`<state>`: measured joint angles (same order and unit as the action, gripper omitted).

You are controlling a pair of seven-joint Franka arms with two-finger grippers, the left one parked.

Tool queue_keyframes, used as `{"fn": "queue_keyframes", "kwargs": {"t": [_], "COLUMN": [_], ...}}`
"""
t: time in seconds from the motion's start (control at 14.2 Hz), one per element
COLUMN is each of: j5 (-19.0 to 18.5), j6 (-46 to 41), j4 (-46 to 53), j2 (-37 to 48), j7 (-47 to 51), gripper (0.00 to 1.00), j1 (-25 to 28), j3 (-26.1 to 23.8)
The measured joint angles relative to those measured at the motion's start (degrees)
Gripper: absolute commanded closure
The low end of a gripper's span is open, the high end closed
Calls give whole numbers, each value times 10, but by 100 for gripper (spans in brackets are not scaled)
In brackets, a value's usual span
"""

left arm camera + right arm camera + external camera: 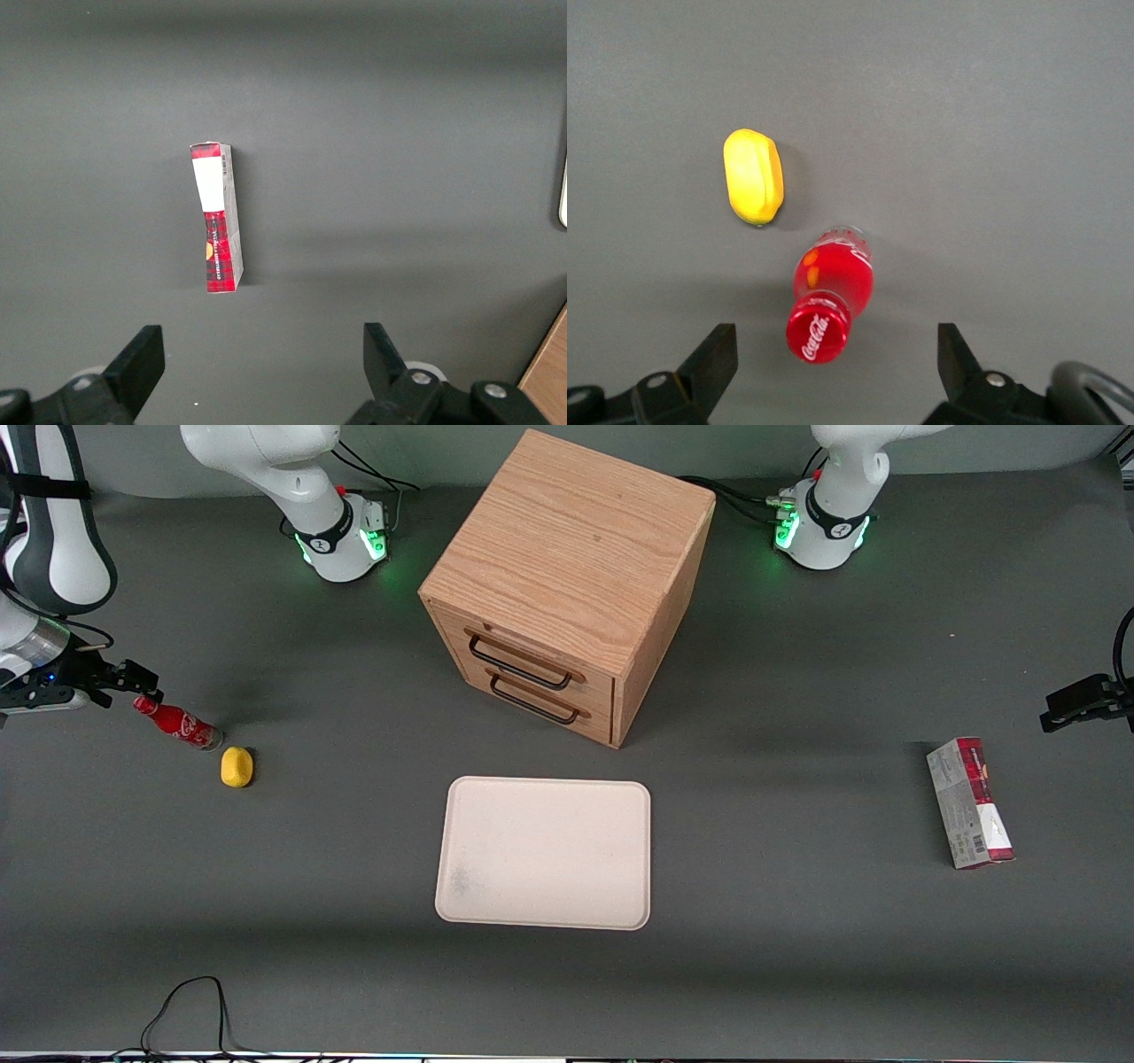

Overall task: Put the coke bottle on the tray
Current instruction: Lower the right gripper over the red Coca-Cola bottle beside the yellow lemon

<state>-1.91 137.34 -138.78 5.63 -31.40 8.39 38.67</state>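
- Gripper (pixel 142 682) sits at the working arm's end of the table (pixel 797 974), above the coke bottle (pixel 177 724); jaws spread wide, holding nothing, one on each flank of the bottle with gaps both sides in the right wrist view.
- Coke bottle stands on the table, looks upright under the wrist camera, red cap (pixel 818 333) facing up at it, silvery base just showing below the body.
- Handling guess: small and slim, likely light; smooth rounded wall so probably slippery; stiff enough to squeeze; narrow base means it tips easily if nudged.
- Best hold, as I judge: across the body just under the cap, jaws squared to it, not on the cap itself.
- Yellow lump (pixel 236 767) lies just beside the bottle, nearer the front camera, apart from it; keep jaws off it.
- Tray (pixel 496 903) lies flat mid-table, bare, well apart from the bottle, in front of the wooden drawer cabinet (pixel 567 576).
- Carton (pixel 969 803) lies toward the parked arm's end, out of the way.
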Motion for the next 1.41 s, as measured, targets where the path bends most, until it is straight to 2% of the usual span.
{"fn": "queue_keyframes", "kwargs": {"t": [0.28,0.49,0.84,1.34,1.41], "j5": [2,30,54,59,59], "j6": [19,36,66,63,58], "j4": [-4,-8,-8,-8,-8], "j2": [-5,-21,-54,-58,-58], "j7": [0,-7,-25,-31,-31], "gripper": [0,0,1,7,11], "j1": [0,1,1,1,1], "j3": [0,-4,-10,-16,-16]}}
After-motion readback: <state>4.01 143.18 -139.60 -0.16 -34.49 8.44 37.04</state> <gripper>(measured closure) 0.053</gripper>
